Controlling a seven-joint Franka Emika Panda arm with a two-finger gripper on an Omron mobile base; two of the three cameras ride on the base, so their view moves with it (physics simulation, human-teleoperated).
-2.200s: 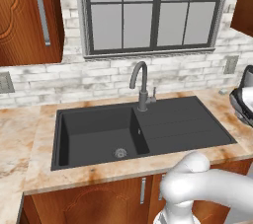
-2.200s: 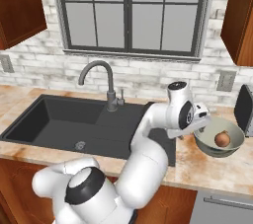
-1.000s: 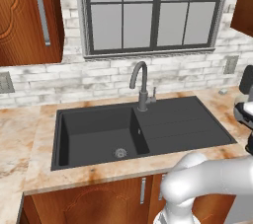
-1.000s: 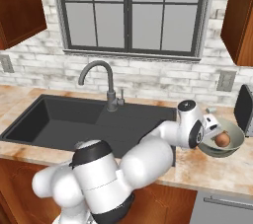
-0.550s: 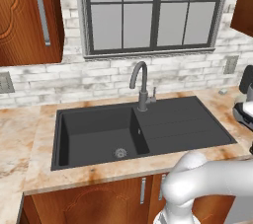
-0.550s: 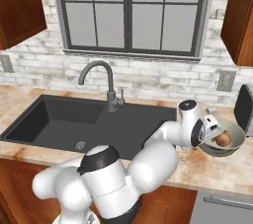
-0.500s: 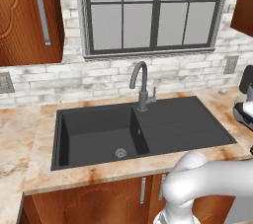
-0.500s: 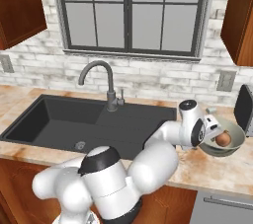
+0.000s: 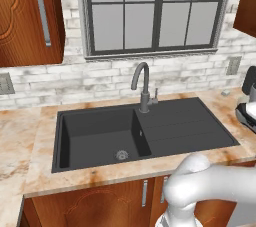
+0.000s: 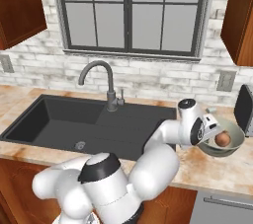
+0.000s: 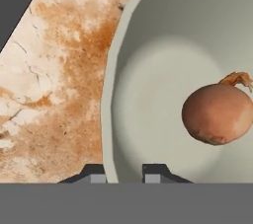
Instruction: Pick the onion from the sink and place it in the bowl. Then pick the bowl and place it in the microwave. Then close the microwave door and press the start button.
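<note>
Sink [image 9: 105, 136]: dark, one deep basin on the left with a round metal drain [image 9: 121, 155] at its floor, ribbed drainboard on the right; nothing lies in the basin.
Faucet [image 9: 141, 83]: grey, curved, standing at the back rim between basin and drainboard.
Bowl [image 10: 232, 145]: deep and round, pale cream inside, on the tabletop to the right of the sink, clear of the drainboard edge.
Onion [image 11: 216, 113]: brown-orange, with a small dry tip, lying inside the bowl on its cream floor, off to one side of the middle.
Pincer [image 11: 125, 172]: its two dark tips straddle the bowl's rim, one outside the wall and one inside, drawn close in on the rim and grasping the bowl.
Tabletop [image 9: 20, 136]: marbled cream and rust stone, running round the sink on all sides.
Room: whitewashed brick wall behind, a grey-framed window [image 9: 155, 11] above the faucet, wooden wall cabinets [image 9: 30, 18] at the left and right, wooden fronts below the tabletop.
Edges: the bowl sits back from the tabletop's front edge; a dark appliance [image 10: 244, 109] stands just behind and right of it.
Open room: bare stone to the left of the sink and a strip along its front.
</note>
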